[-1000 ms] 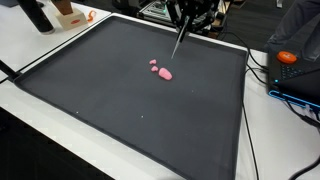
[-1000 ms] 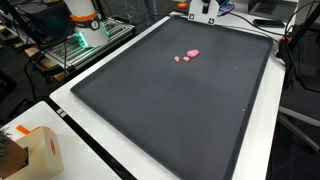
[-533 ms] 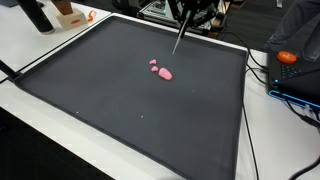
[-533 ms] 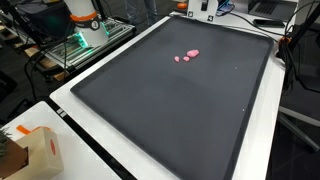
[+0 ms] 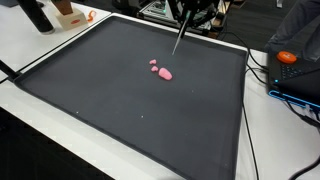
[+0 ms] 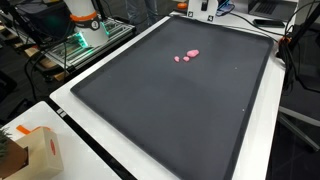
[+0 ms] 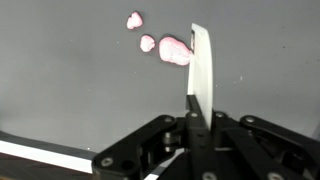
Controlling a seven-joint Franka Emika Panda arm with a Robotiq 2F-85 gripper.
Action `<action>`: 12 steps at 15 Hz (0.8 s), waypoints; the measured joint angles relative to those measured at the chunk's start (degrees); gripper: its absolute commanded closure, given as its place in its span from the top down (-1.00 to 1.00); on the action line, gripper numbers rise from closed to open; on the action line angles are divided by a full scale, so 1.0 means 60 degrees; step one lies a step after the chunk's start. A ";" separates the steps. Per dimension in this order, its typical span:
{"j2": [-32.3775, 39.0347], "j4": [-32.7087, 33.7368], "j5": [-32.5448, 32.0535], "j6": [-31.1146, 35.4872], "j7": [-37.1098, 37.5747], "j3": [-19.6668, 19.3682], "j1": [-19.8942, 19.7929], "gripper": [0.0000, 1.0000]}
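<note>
My gripper [image 7: 192, 108] is shut on a thin white flat stick [image 7: 203, 65] that points away from it over a dark grey mat [image 7: 70, 90]. The stick's tip lies just right of the largest of three pink blobs [image 7: 175, 50]; I cannot tell if it touches. In an exterior view the gripper [image 5: 187, 18] hangs at the mat's far edge, and the stick [image 5: 179, 42] slants down toward the blobs [image 5: 161, 70] with its tip above the mat. The blobs [image 6: 188, 56] also show in an exterior view, where the gripper is almost out of frame at the top.
The mat [image 5: 120, 110] covers a white table [image 5: 30, 45]. An orange object [image 5: 287, 57] with cables lies beyond the mat's edge. A dark bottle [image 5: 35, 15] and a small orange-white object [image 5: 68, 15] stand at a far corner. A cardboard box [image 6: 35, 150] sits at a near corner.
</note>
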 measured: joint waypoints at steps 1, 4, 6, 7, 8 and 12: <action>0.0004 0.0025 -0.0013 0.0002 -0.0001 0.0030 -0.0034 -0.98; 0.0134 -0.0002 -0.0014 0.0428 -0.0396 0.0112 -0.0161 -0.98; 0.0331 -0.0097 -0.0002 0.0951 -0.0709 0.0159 -0.0254 -0.98; 0.0430 -0.0177 -0.0002 0.1198 -0.0827 0.0165 -0.0291 -0.98; 0.0531 -0.0267 -0.0002 0.1411 -0.0924 0.0165 -0.0323 -0.98; 0.0859 -0.0550 -0.0002 0.1968 -0.1066 0.0165 -0.0432 -0.98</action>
